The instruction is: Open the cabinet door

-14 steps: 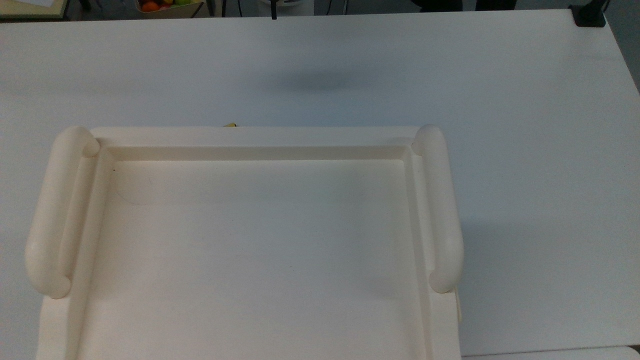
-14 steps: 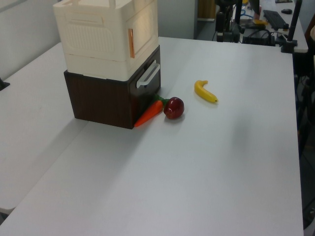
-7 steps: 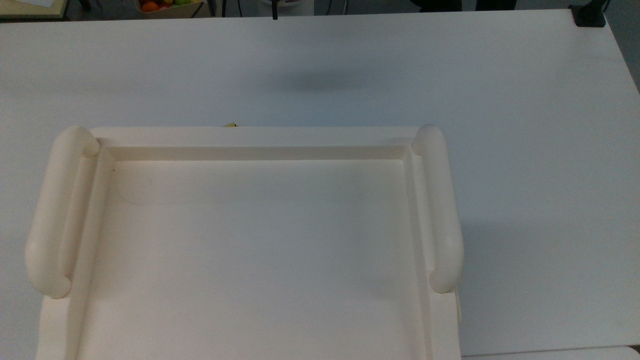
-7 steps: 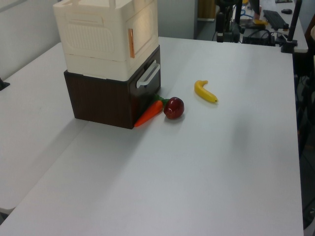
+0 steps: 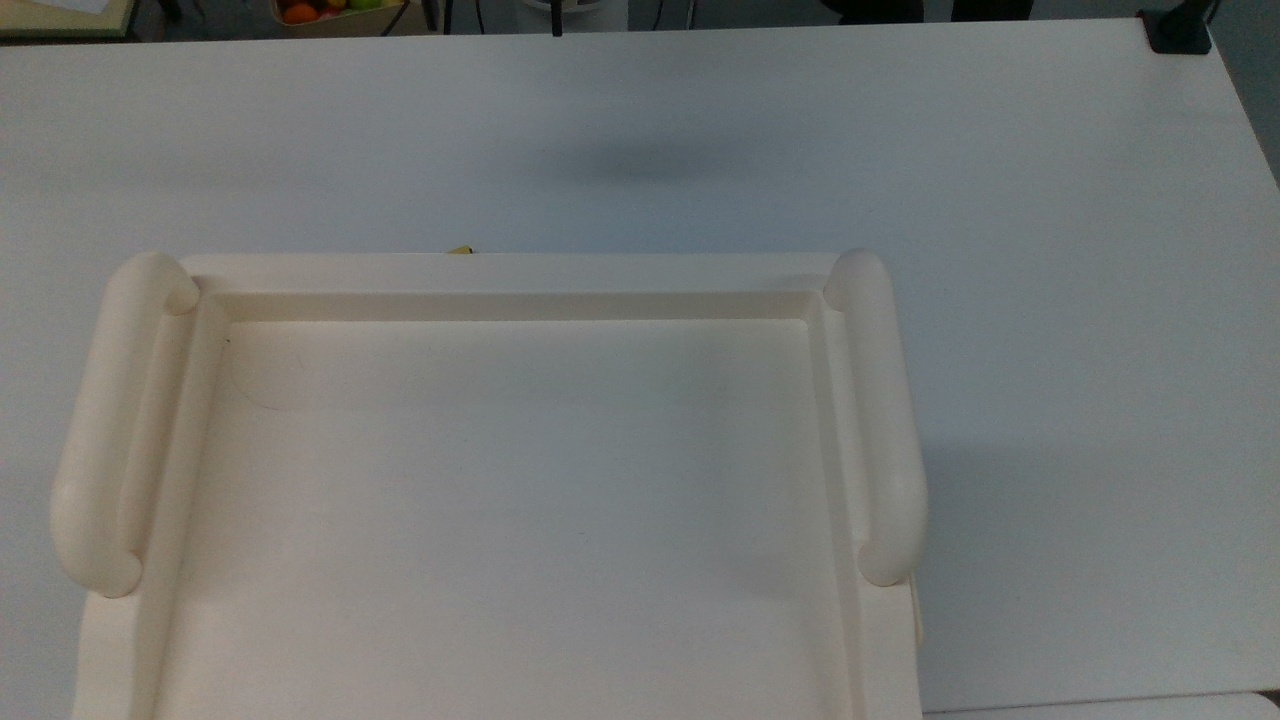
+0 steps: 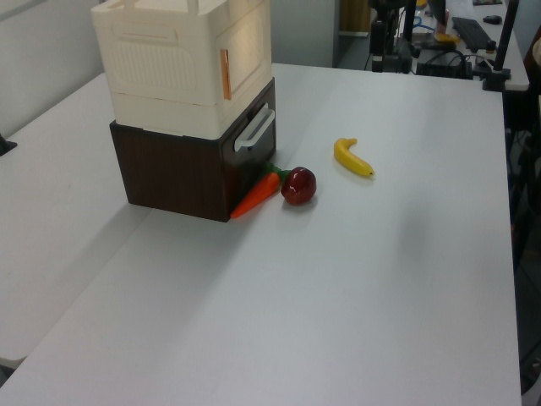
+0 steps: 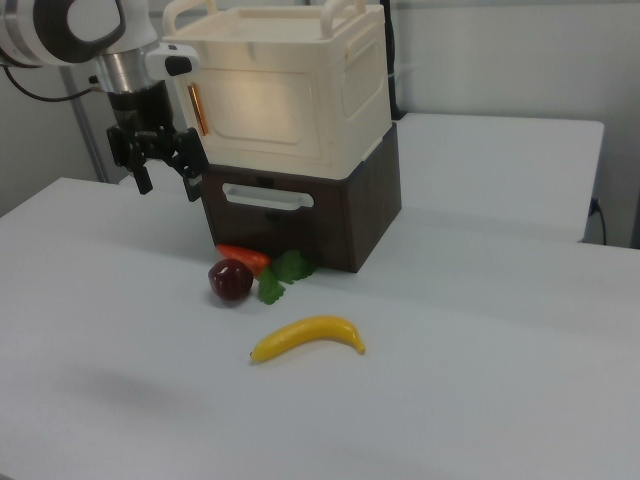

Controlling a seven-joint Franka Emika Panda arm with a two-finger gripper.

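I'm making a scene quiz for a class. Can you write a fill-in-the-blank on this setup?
1. The cream cabinet stands on a dark ____ drawer unit.
2. The cabinet door is ____.
3. The gripper hangs open to the right view's ____ of the cabinet.
4. The apple lies between the carrot and the ____.

Missing: brown; shut; left; banana

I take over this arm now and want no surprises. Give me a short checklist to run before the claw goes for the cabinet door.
1. Claw open and holding nothing: ok.
2. Cabinet door shut, coppery handle exposed: ok.
3. Claw well out in front of the cabinet, at the right view's left, not touching: ok.
4. Carrot, apple and banana lie on the table, below the door: ok.
5. Cabinet sits squarely on the dark drawer unit: ok.
6. Door hinge side: cannot tell.
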